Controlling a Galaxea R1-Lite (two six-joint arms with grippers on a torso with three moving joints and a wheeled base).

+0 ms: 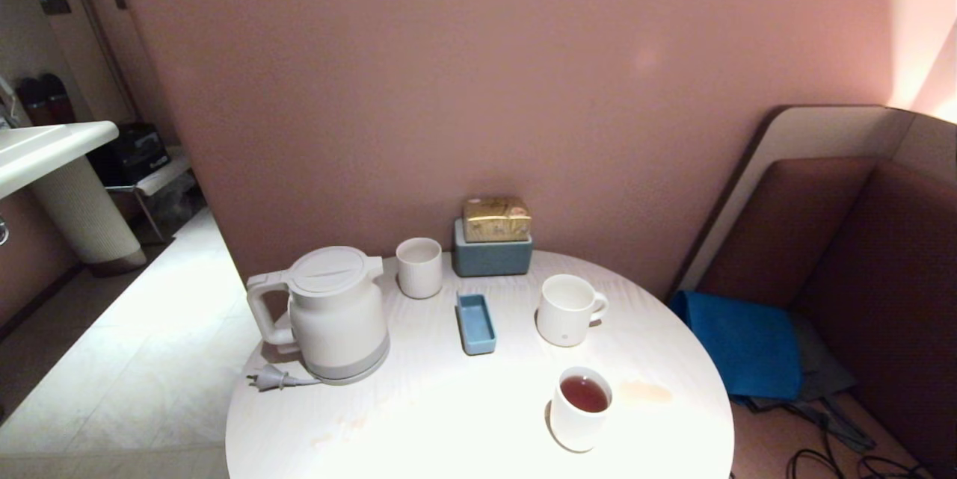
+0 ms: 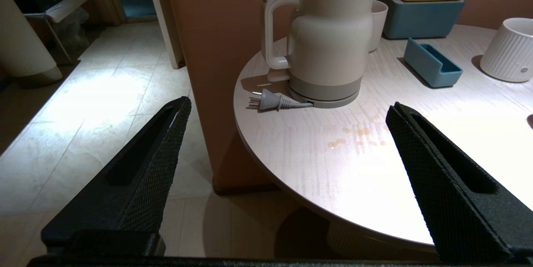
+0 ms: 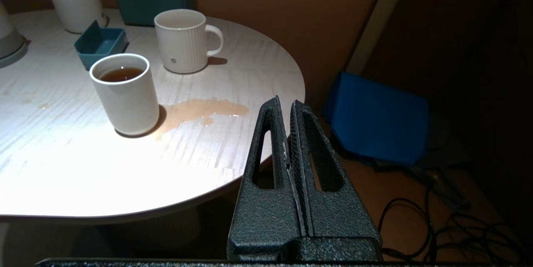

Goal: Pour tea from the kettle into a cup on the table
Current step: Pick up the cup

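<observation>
The off-white kettle (image 1: 336,311) stands upright at the left side of the round white table (image 1: 448,427), with its plug (image 1: 271,378) lying by its base. Near the front right edge, a small plain white cup (image 1: 582,408) holds reddish-brown tea (image 1: 584,394). Neither arm appears in the head view. My left gripper (image 2: 289,103) is open and empty, off the table's left edge, facing the kettle (image 2: 329,42). My right gripper (image 3: 285,101) is shut on nothing and hangs off the table's right edge, apart from the cup (image 3: 125,92).
A handled white mug (image 1: 566,309), a ribbed white cup (image 1: 419,267), a small blue tray (image 1: 475,323) and a blue box with a gold packet (image 1: 491,255) share the table. A brownish puddle (image 3: 200,111) lies beside the cup. A bench with blue cloth (image 1: 748,344) stands right.
</observation>
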